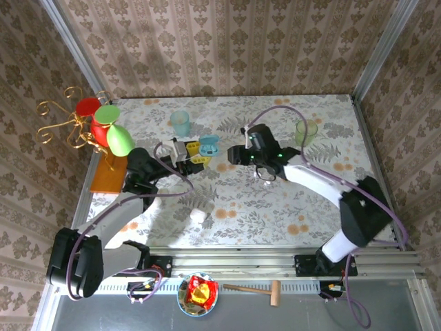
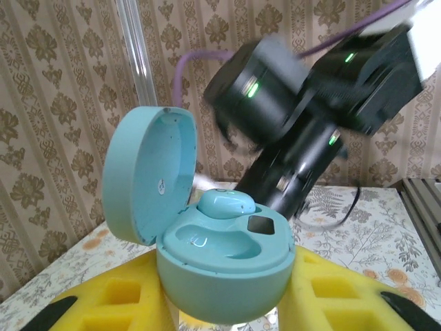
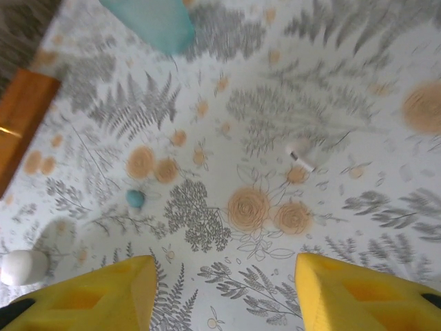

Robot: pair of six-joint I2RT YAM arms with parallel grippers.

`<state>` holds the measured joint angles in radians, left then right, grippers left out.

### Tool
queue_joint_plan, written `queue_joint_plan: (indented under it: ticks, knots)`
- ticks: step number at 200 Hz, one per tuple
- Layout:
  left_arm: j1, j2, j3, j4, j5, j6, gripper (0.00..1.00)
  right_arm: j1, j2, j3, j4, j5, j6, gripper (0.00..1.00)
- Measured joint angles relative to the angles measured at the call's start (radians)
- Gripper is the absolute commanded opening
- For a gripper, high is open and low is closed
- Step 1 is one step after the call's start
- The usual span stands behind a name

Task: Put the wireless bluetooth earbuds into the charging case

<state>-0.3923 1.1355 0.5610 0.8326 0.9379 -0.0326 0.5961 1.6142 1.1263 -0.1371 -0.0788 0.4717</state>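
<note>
Tablecloth (image 2: 365,227); charging case (image 2: 227,269) in left tool (image 2: 229,307)

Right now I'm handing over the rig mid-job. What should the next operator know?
Left gripper: shut on the open charging case, lid up.
Right gripper: open, nothing between its fingers, above the table.
Done: one light blue earbud sits in the case's far slot.
Left: the near slot is empty. On the table under the right gripper lie a small blue round piece and a tiny whitish piece. I cannot tell which, if either, is the second earbud. Find it and seat it.
</note>
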Motion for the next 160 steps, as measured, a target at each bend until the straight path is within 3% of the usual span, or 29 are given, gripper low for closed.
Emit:
queue_joint_plan:
  ticks: [78, 160]
  knots:
    - [-0.009, -0.018, 0.0, 0.004, 0.0, -0.013, 0.28, 0.137, 0.436, 0.362, -0.003, -0.114, -0.008, 0.43]
    - [-0.019, -0.019, 0.0, 0.004, 0.0, -0.017, 0.28, 0.151, 0.7, 0.646, -0.095, -0.328, -0.085, 0.42]
